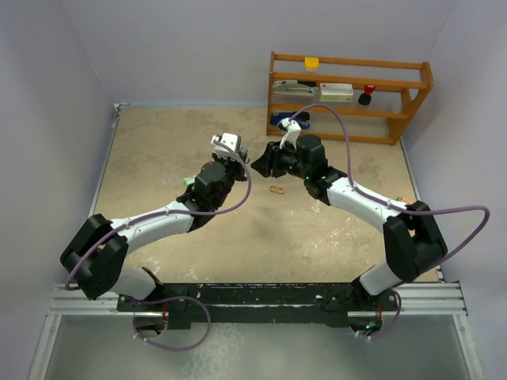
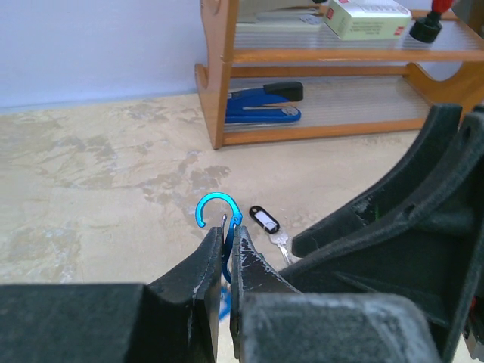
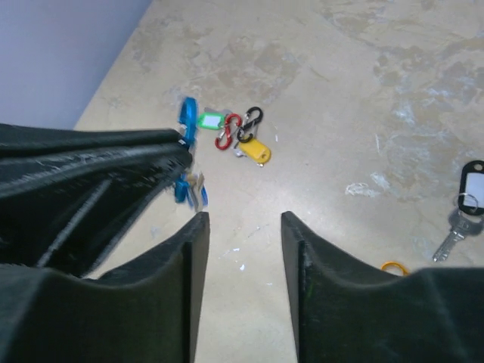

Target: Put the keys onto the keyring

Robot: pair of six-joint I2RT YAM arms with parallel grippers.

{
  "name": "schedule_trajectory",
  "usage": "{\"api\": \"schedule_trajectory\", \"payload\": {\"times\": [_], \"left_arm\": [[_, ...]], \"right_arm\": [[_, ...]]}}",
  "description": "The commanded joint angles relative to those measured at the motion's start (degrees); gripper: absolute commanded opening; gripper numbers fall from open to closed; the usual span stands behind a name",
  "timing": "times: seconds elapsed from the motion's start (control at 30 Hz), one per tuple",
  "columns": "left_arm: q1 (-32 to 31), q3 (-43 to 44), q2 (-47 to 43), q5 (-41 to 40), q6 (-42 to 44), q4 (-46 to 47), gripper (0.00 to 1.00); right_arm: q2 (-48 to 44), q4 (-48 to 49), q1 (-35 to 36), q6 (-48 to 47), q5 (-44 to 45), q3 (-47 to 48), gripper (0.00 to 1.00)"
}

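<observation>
My left gripper (image 2: 225, 233) is shut on a blue carabiner keyring (image 2: 214, 206) and holds it above the table, hook end up; a blue tag (image 3: 186, 189) with a small metal key hangs from it. My right gripper (image 3: 243, 219) is open and empty, close beside the left one (image 1: 242, 153). A black tag with a white label (image 2: 264, 220) and its metal key (image 2: 280, 246) lie on the table beyond. A green tag (image 3: 209, 120) and a yellow tag (image 3: 253, 150) lie together further off.
A red hook (image 3: 225, 132) and a black hook (image 3: 249, 125) lie by the green and yellow tags. An orange hook (image 1: 276, 189) lies under the right arm. A wooden shelf (image 1: 348, 95) with a blue stapler (image 2: 261, 106) and a box stands at the back right.
</observation>
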Motion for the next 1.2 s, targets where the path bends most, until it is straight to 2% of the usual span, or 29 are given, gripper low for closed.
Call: {"api": "schedule_trajectory", "payload": {"times": [0.0, 0.3, 0.57, 0.73, 1.0, 1.07, 1.17], "left_arm": [[-0.27, -0.93, -2.94, -5.31, -0.15, 2.63, 0.00], [0.41, -0.26, 1.91, -10.99, 1.19, 0.66, 0.00], [4.58, -0.52, 9.17, -10.17, -2.67, 1.03, 0.00], [7.96, -0.54, 13.75, -7.98, -7.08, 2.46, 0.00], [10.32, 2.48, 18.03, -8.58, -10.01, -2.07, 0.00], [10.60, 3.14, 18.55, -8.59, -10.32, -2.95, 0.05], [10.83, 3.28, 18.52, -8.58, -10.50, -3.32, 0.18]], "right_arm": [[-3.19, -1.06, 0.29, -0.80, 2.08, 1.52, 0.49], [-4.22, -4.44, 0.25, -1.39, 8.02, 1.80, 0.51], [-4.43, -6.99, 0.20, -2.66, 11.51, 2.25, 0.54], [-2.05, -14.30, 0.03, -2.57, 17.40, 5.96, 0.58], [5.18, -25.75, -0.24, -3.02, 23.23, 13.19, 0.62], [6.20, -26.41, -0.27, -2.94, 23.08, 13.74, 0.62], [6.53, -26.49, -0.33, -2.97, 23.34, 13.83, 0.62]]}}
